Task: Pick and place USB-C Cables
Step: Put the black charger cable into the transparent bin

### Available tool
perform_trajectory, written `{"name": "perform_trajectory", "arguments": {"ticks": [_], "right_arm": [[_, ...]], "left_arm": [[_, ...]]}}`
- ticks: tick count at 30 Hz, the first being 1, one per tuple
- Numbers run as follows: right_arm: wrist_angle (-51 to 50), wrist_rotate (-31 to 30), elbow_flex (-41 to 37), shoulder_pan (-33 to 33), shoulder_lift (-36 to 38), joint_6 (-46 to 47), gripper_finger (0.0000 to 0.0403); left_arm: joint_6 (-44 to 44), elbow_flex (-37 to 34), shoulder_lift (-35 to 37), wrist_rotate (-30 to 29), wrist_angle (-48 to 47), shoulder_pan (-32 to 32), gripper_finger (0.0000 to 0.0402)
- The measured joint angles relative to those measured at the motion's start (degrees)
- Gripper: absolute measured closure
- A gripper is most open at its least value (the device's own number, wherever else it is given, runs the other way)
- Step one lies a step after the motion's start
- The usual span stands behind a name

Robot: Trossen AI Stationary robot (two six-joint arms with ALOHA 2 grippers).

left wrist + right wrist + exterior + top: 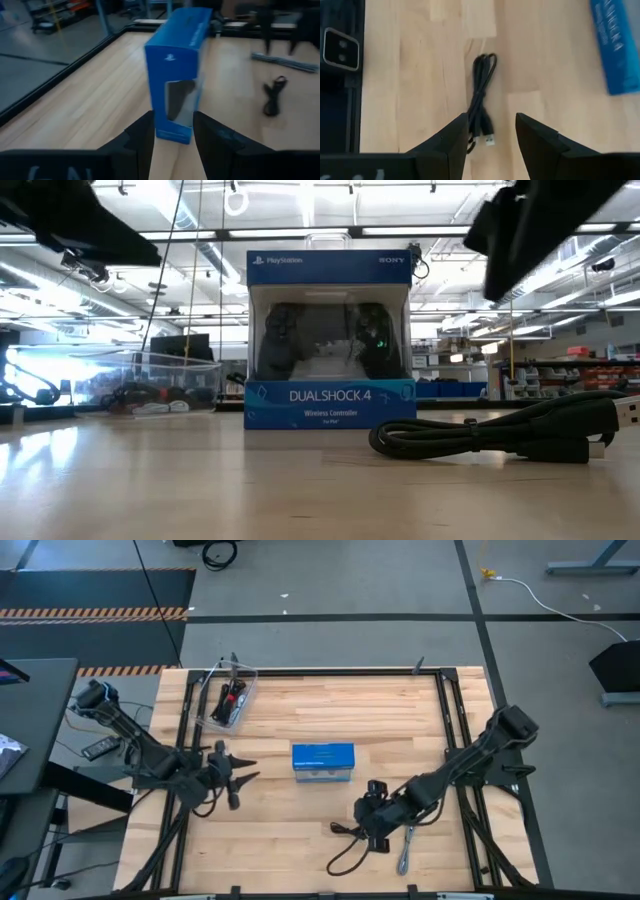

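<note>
Black USB-C cable (pixel 481 97) lay loosely bundled beneath the spread-fingered, empty right gripper (pixel 490 132) near the table's (pixel 300 830) front edge; an off-centre grasp risked snagging one strand and unravelling it.

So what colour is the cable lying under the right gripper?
Black, with silver plug ends; the cable shows best in the right wrist view.

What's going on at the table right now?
The right hand hangs open over a bundled black USB-C cable lying on the table, not yet gripping it. The left hand waits open, facing the blue box. More cables sit in the clear tub.
</note>
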State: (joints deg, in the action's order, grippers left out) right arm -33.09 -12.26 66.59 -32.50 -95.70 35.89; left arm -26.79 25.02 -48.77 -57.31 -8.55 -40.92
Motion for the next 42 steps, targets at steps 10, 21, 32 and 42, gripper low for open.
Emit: {"name": "perform_trajectory", "arguments": {"ticks": [10, 21, 32, 42], "right_arm": [[0.53, 1.83, 0.04, -4.34, -5.64, 5.12, 0.0236], [2.48, 1.3, 0.04, -4.19, -10.27, 6.61, 0.0236], [1.51, 2.8, 0.07, -3.09, -10.23, 4.45, 0.0308], [1.52, 2.85, 0.07, -3.16, -10.19, 3.96, 0.0394]], "left_arm": [[-3.0, -0.18, -3.95, 0.41, -1.14, 2.13, 0.026], [-2.31, -0.18, -7.17, 1.61, 2.09, 2.12, 0.026], [-4.17, -0.18, -7.15, 2.52, 3.03, 0.12, 0.026], [-4.63, -0.18, -7.15, 1.89, 3.22, 0.12, 0.026]]}}
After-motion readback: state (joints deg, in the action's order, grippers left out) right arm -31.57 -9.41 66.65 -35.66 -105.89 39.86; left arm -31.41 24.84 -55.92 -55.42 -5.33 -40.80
